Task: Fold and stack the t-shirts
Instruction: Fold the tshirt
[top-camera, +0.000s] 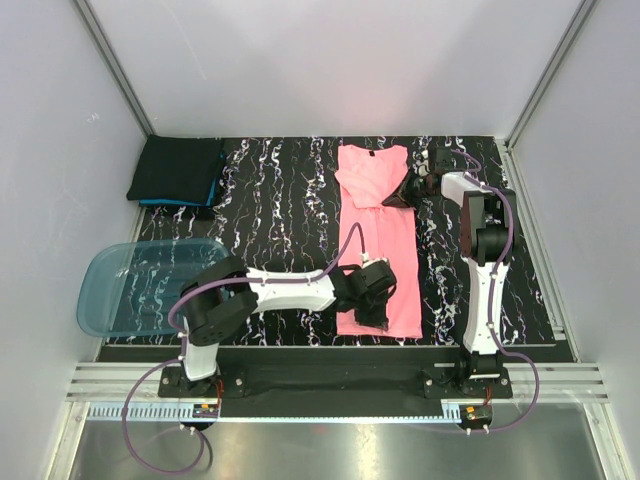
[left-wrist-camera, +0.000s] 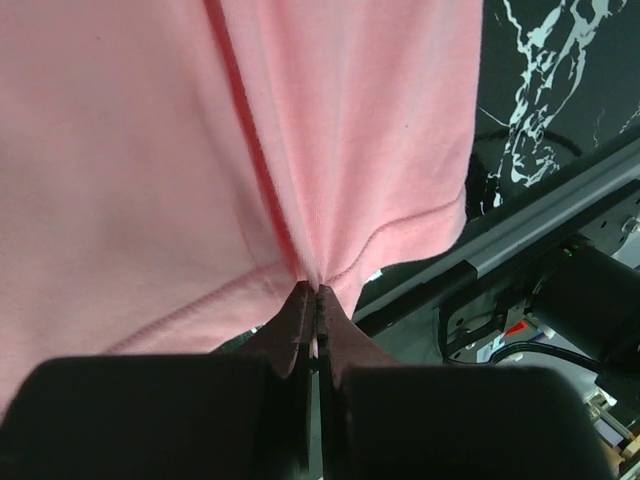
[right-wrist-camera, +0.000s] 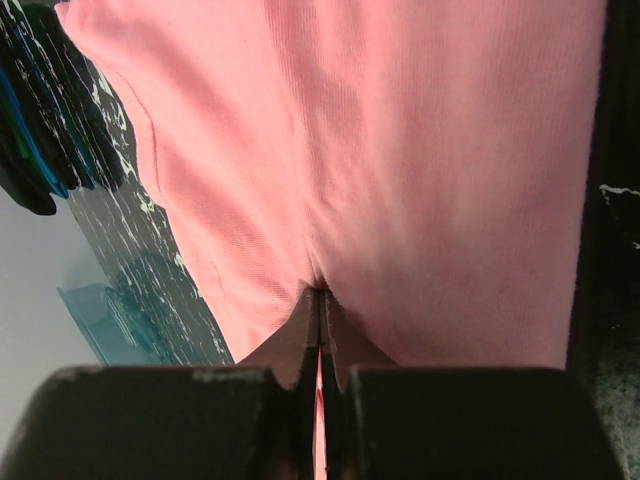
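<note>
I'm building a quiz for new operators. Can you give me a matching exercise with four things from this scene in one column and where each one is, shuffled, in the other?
Things
1. pink t-shirt
2. folded dark t-shirts
3. blue tub
4. left gripper

Places
A. far left corner of the table
B. shut on the pink hem at the near end
C. near left side
D. laid out lengthwise, right of centre

Pairs: 1-D, 2-A, 3-C, 4-B

One t-shirt (top-camera: 378, 240) lies right of centre on the table (top-camera: 280, 200) (left gripper (top-camera: 377, 320) at its near hem, right gripper (top-camera: 392, 202) partway along it); folded t-shirts (top-camera: 178, 172) far left, tub (top-camera: 130, 285) nearer.
</note>
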